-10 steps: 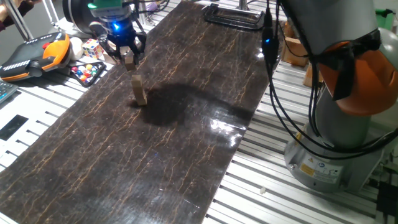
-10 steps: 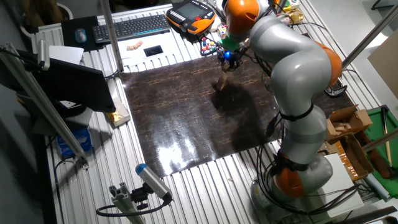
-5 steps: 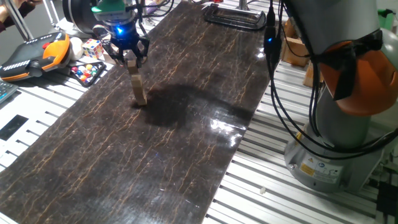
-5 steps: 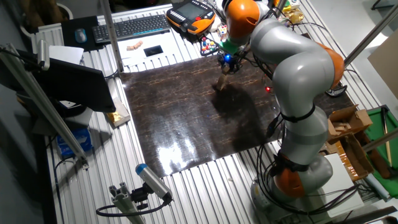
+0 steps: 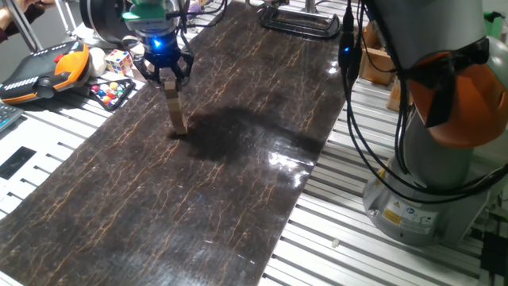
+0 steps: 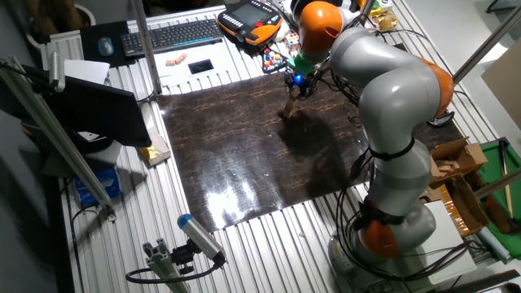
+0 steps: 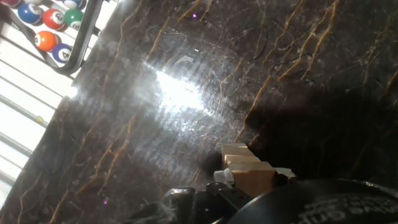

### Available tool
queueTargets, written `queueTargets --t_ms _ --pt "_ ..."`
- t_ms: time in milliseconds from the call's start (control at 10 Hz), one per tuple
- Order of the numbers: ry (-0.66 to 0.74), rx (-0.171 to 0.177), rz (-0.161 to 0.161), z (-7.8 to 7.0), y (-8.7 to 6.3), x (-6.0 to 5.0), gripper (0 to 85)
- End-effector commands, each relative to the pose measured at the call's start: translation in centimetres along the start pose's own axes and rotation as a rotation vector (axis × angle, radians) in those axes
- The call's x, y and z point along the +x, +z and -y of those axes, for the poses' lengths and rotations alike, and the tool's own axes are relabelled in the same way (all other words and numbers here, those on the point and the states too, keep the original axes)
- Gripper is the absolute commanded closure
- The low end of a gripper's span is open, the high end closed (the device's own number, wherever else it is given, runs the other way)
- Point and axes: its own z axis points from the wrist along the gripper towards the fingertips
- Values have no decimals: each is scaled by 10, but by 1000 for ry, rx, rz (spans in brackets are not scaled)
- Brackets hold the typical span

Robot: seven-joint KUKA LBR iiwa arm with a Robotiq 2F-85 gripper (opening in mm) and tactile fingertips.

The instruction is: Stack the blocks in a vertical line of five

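The gripper (image 5: 167, 77) hangs over the dark marbled mat (image 5: 238, 183), with a blue light glowing just above its fingers. Its two fingers are closed on the top block (image 5: 169, 82) of a thin column of blocks (image 5: 175, 107). This top block sits on the column, in line with the ones under it, and the fingers touch its sides. The column stands upright on the mat, in the part of the mat nearest to the orange teach pendant (image 5: 44, 70). How many blocks are in the column I cannot tell for sure from the fixed views, because they are too small.

In the hand view the blocks (image 7: 247, 170) are seen from above as a short row of tan faces, one behind the other, just beside the dark body of the gripper (image 7: 217, 186). A bright reflection lies on the mat (image 7: 155, 112) near them.

Beside the mat, close to the gripper, a multicoloured cube (image 5: 119, 62) and a small rack with coloured billiard balls (image 5: 111, 91) lie on the slotted metal table (image 5: 48, 143). In the hand view the balls (image 7: 53, 25) are in the upper left corner, well apart from the blocks. In the other fixed view the large grey and orange arm (image 6: 383, 98) bends over the mat down to the gripper (image 6: 295, 84), and a keyboard (image 6: 171, 34) lies beyond the mat
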Motion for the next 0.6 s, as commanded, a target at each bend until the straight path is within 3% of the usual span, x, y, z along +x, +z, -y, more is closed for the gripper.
queueTargets --t_ms 0,500 --pt "-3 0 0 0 1 0 840" --pt "-6 -16 4 1 5 2 840"
